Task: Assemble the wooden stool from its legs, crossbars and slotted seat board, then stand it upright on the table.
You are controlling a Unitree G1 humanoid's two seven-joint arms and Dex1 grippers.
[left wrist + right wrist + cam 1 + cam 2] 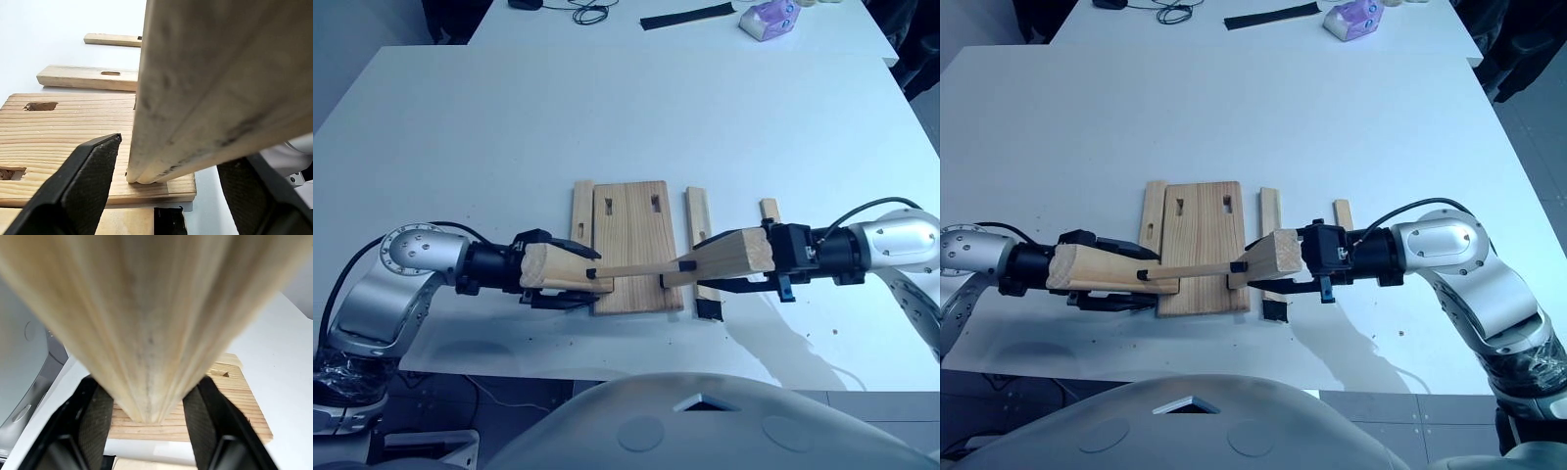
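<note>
The left pincer [570,279] is clamped on a thick wooden leg [558,264], held well above the tabletop [607,117]. Behind it a narrow plank [582,211] lies flat, touching the left edge of the slotted seat board [631,220], which also lies flat with two slots showing near its far end. A thin crossbar [636,270] spans over the board's near part, from the left leg to a second leg [734,255]. Whether its ends sit in the legs' slots is hard to tell. Just right of the board lies another strip [697,215]. The right pincer [710,269] grips the second leg, its pads [95,423] pressed on both sides. A short piece [770,210] lies behind that pincer.
</note>
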